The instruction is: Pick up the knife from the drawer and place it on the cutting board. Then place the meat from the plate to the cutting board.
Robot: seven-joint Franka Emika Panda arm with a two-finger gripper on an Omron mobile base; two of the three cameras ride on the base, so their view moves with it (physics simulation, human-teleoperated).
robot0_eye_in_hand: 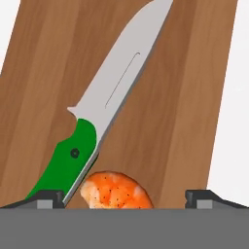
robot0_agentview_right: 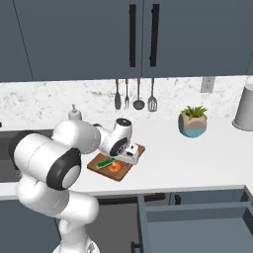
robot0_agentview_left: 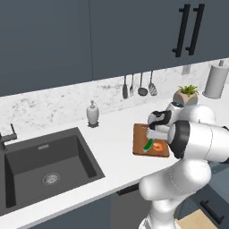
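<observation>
- Two things lie on the cutting board (robot0_eye_in_hand: 160,97): the knife (robot0_eye_in_hand: 104,114) and the meat (robot0_eye_in_hand: 116,193).
- The cutting board rests flat on the white desk (robot0_agentview_right: 197,158), closer to the front edge of the desk than to the back wall, and it is turned a little against that edge.
- In the hand view the knife lies flat on the board, with its green handle close to the gripper and its silvery blade pointing away, toward the far end of the board.
- The meat lies just beside the green handle, touching it or almost touching it; I cannot tell which.
- The gripper (robot0_eye_in_hand: 124,197) is just above the meat, and its two fingers stand wide apart, one at each side of the meat, holding nothing.
- In the left base view the gripper (robot0_agentview_left: 154,134) hangs over the board, and the knife (robot0_agentview_left: 147,144) and the meat (robot0_agentview_left: 157,146) show beside each other under it.
- The drawer (robot0_agentview_right: 197,225) stands pulled out under the front edge of the desk, right of the arm in the right base view.
- A small plant pot (robot0_agentview_right: 193,121) stands on the desk near the back wall, well apart from the board.
</observation>
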